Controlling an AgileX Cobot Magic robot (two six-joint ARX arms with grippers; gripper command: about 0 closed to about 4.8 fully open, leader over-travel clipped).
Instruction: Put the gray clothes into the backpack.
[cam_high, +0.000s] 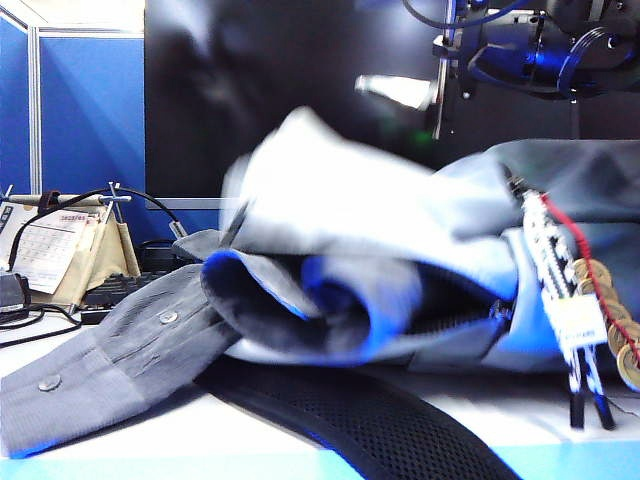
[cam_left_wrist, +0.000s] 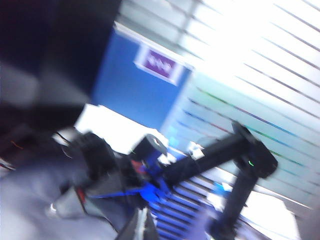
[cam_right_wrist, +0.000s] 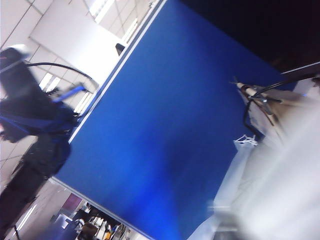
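Centrally, the dark gray ribbed long-sleeved shirt (cam_high: 130, 350) lies partly inside the pale gray-white backpack (cam_high: 560, 200), one buttoned cuff trailing over the black mesh strap (cam_high: 380, 420); left gripper fingers closed, out of view. Right gripper (cam_high: 400, 92) hangs blurred above the backpack; finger state unclear.

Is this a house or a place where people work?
It looks like an office or a lab. There are blue partition walls, a desk calendar with cables beside it, and a big black monitor behind the backpack and the gray clothes on the table.
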